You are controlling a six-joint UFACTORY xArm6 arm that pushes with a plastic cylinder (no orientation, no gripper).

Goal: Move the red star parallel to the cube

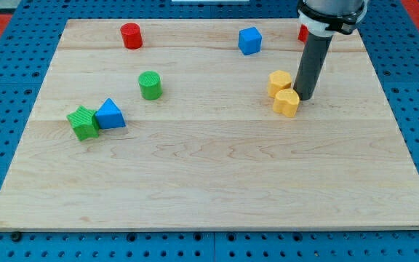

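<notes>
Here, red star (303,33) at the far right, mostly hidden behind the rod, its pointing unreadable, blue cube (249,41) to its left, my tip (303,97) touching the nearer yellow block (286,102), no jaws.

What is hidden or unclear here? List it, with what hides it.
- Red block, camera view: only a sliver shows at the view's top, behind the rod; its shape cannot be told.
- My tip: beside the two yellow blocks; contact with them cannot be told.
- The arm above the rod: cut off by the view's top edge.
- Green block: touches the blue triangular block; exact shape unclear.
</notes>
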